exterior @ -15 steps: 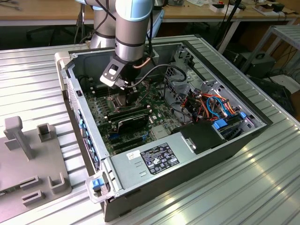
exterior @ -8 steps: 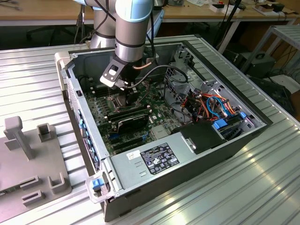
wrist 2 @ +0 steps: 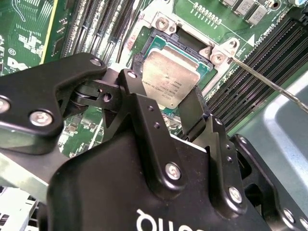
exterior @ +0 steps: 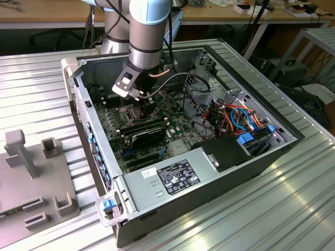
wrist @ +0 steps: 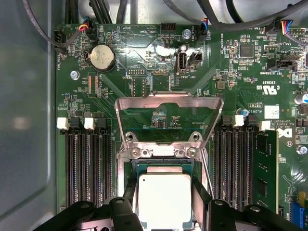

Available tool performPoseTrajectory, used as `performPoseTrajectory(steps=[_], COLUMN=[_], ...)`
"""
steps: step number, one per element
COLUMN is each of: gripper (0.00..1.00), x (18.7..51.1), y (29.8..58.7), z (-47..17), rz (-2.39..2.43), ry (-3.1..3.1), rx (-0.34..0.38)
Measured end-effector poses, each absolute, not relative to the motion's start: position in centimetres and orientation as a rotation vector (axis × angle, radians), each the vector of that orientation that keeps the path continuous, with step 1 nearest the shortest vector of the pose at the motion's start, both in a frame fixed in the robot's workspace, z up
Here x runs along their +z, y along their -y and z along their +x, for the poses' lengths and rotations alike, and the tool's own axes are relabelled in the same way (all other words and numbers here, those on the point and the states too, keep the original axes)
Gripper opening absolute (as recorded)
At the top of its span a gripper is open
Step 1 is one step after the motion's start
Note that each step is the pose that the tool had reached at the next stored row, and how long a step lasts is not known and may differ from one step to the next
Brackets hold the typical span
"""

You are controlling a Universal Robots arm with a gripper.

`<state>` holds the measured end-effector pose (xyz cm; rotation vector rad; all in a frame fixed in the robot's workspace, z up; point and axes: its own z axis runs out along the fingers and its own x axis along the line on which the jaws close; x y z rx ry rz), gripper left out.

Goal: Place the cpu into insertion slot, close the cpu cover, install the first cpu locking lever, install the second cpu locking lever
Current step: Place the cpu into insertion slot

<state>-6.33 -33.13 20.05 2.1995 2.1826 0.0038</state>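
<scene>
Silvery cpu [wrist: 163, 204] beneath hand [wrist: 164, 192], at insertion slot [wrist: 163, 165].

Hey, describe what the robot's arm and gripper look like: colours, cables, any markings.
The arm is a silver-grey cylinder with a light blue joint cap. A black cable loops off its wrist, beside a pale bracket. The gripper is matte black, with angular linked fingers studded with silver screw heads, and its body carries white lettering.
</scene>
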Motion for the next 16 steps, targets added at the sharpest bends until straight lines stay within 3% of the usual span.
performPoseTrajectory(steps=[16], gripper=[0.55], x=[19.91], y=[33.12], z=[-6.34], rz=[2.194], ry=[-2.187], rx=[0.003])
